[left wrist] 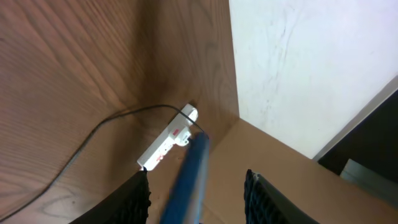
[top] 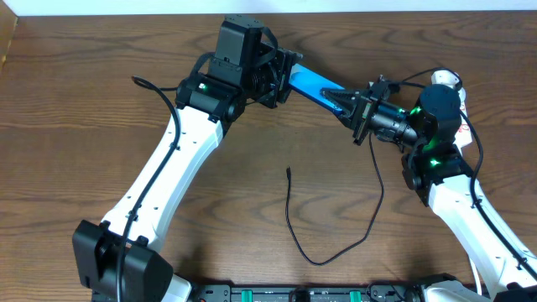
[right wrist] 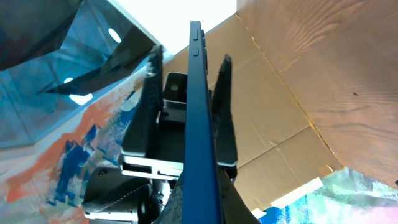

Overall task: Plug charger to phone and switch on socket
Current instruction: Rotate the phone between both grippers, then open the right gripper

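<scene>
The phone [top: 312,84], blue-screened, is held off the table between both arms. My right gripper [top: 346,106] is shut on its right end; the right wrist view shows the phone [right wrist: 199,112] edge-on in my right gripper [right wrist: 200,202]. My left gripper [top: 284,78] is open around the left end; in the left wrist view the phone [left wrist: 190,180] sits between the spread fingers of my left gripper [left wrist: 196,177] with gaps on both sides. The charger [top: 312,253] lies loose on the table, tip [top: 288,171] free. The socket [left wrist: 165,144] lies at the back right, mostly hidden overhead [top: 445,79].
The wooden table [top: 101,101] ends at the back against a white wall [left wrist: 311,56]. The charger loops across the front middle of the table between the two arms.
</scene>
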### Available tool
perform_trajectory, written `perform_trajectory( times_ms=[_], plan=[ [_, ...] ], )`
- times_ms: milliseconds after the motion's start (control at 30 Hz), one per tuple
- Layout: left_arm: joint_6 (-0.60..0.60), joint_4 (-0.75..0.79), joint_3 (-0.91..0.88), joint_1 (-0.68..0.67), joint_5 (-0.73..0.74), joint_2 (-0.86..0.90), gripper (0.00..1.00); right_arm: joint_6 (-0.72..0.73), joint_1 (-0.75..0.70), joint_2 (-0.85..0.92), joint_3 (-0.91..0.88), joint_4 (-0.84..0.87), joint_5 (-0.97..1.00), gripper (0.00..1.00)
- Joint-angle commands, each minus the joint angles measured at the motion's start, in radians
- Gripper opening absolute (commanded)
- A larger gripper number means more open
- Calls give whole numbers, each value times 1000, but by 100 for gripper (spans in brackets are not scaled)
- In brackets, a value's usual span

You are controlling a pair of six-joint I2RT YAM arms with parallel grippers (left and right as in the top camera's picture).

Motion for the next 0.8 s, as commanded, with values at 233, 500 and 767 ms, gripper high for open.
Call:
perform_trajectory(
  times_ms=[233, 500, 767],
  plan=[
    [-43, -6, 6, -35, 9, -18, 51, 9, -2, -2, 19, 48, 13, 2],
    [-43, -6, 6, -35, 9, -18, 35, 9, -2, -2, 19, 49, 12, 2],
    [-43, -6, 6, -35, 2, -18, 8, 9, 11, -2, 19, 49, 10, 2]
  ],
)
